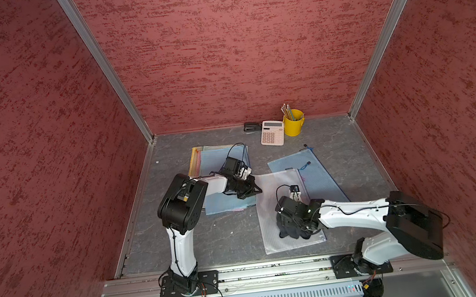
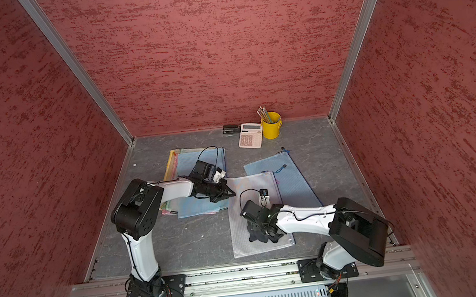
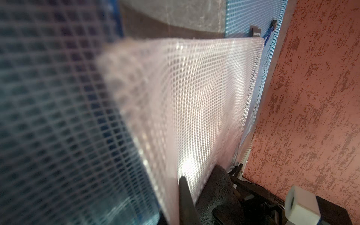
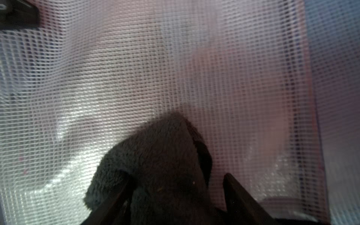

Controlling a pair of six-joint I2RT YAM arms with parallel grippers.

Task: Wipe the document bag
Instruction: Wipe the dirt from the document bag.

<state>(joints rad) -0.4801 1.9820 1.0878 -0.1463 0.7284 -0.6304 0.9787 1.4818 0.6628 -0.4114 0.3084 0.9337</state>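
Though released about the dark cloth — right hand over the document bag.

No legible text, brand or number was recorded: the calculator keys and display were too small to read, and the small black tag on the blue mesh bag bore only blurred, unreadable lettering.

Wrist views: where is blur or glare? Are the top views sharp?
Left wrist view: the blue mesh bag is out of focus, and a glare streak crosses the white mesh bag. Right wrist view: soft overall, glare beside the dark cloth. Both top views: sharp.
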